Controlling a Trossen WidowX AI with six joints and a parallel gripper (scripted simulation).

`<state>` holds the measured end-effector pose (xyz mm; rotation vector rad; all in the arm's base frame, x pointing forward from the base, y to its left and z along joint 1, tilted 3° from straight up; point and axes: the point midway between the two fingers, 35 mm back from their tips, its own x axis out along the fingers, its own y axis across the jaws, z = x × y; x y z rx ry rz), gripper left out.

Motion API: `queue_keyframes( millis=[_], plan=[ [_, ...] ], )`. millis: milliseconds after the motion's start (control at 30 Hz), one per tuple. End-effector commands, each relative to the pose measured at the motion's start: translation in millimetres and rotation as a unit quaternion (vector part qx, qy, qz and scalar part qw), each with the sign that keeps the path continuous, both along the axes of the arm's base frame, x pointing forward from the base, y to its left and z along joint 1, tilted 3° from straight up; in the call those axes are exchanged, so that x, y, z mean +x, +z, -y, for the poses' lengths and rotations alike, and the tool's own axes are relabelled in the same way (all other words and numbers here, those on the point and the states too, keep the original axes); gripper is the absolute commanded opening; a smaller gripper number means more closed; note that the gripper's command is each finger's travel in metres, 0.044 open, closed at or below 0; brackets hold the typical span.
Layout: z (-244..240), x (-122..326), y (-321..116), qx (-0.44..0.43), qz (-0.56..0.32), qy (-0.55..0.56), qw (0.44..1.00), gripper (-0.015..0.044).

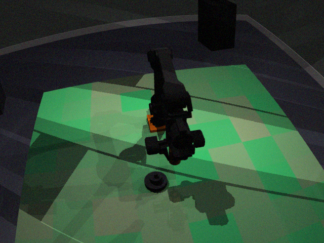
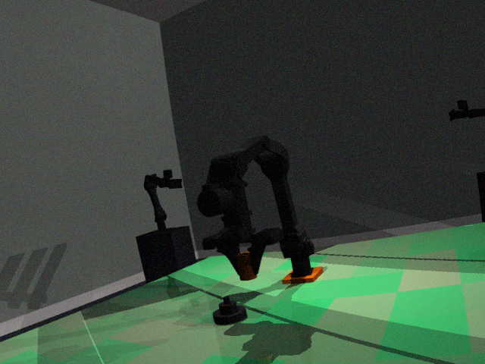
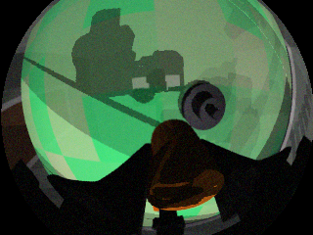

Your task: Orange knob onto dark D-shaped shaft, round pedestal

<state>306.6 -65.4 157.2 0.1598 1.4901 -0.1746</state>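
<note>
The orange knob (image 1: 174,161) (image 2: 246,268) (image 3: 175,166) hangs in the air between the fingers of my gripper (image 2: 247,266) (image 3: 174,147), which is shut on it. The round dark pedestal (image 1: 150,187) (image 2: 229,316) (image 3: 192,117) stands on the table with its shaft (image 1: 156,176) (image 2: 226,300) (image 3: 211,109) pointing up. The knob is higher than the shaft and off to its side, up and to the right in the top and exterior views. In the wrist view the pedestal shows just beyond the knob, to the right. The shaft's flat side and the inside of the knob's hole cannot be made out.
The arm's orange base plate (image 1: 157,128) (image 2: 293,279) lies behind the gripper. Dark shadows of the arm fall on the green patchwork table top (image 1: 225,130) (image 2: 360,293) near the pedestal. A dark block with another arm (image 2: 156,203) stands far back.
</note>
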Motion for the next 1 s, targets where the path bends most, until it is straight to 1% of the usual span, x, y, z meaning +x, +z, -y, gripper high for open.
queue_keyframes(
  millis=[0, 633, 967],
  plan=[
    [11.7, 0.0, -2.5, 0.001, 0.003, 0.001, 1.000, 0.0000],
    [70.1, -8.5, -19.8, -0.002, 0.004, 0.001, 1.000, 0.0000],
    [72.6, -7.7, -34.9, -0.002, 0.004, 0.001, 1.000, 0.0000]
  ],
)
